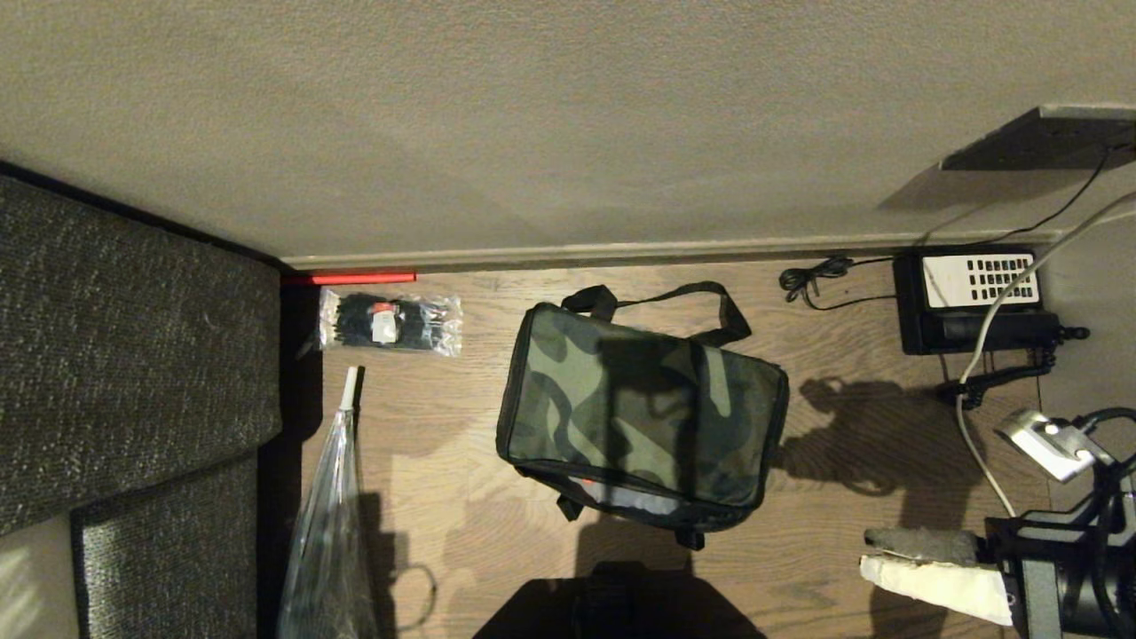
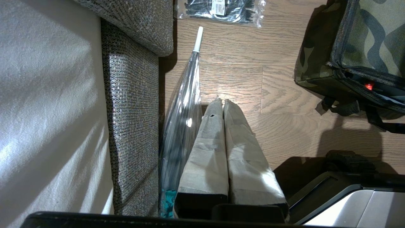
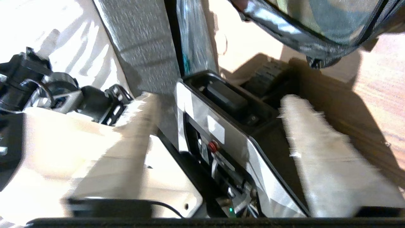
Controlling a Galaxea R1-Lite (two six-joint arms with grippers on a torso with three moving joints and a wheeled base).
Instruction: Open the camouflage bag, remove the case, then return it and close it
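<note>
Camouflage bag lies lid-up, its near zip apparently still gaping.
Right gripper, fingers spread and empty, sits well right of it; left gripper parked, pressed shut; case unseen.

**A room in a home**

I'm looking down at a wood floor along a plain wall with a skirting board. A woven sofa fills the left edge; a desk phone sits by the wall, an umbrella beside the sofa.
</note>
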